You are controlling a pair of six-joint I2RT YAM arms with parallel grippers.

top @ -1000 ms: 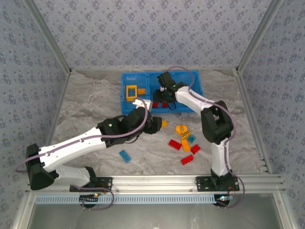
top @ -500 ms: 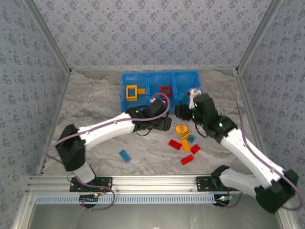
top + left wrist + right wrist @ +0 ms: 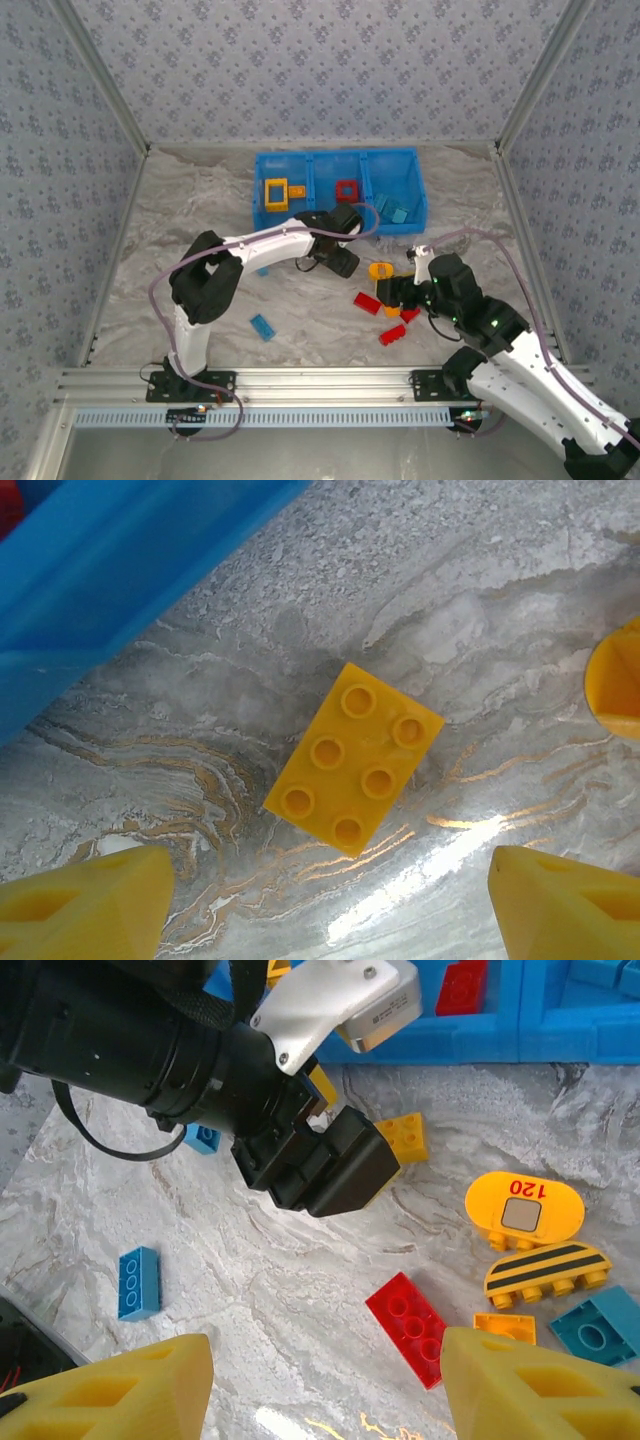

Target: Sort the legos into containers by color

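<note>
Several loose legos (image 3: 412, 1325) are lying on the surface (image 3: 170, 220) nearest the bases. The right tool (image 3: 325, 1360) is hanging spread over them, pinching nothing. Past that, the left tool (image 3: 328, 875) is hovering spread above a yellow brick (image 3: 353, 758) sitting just beside the bin (image 3: 120, 560) wall, so room is looking tight there. From the right camera, the left tool's black body is half covering that brick. Far compartments are holding pieces too small to count.
</note>
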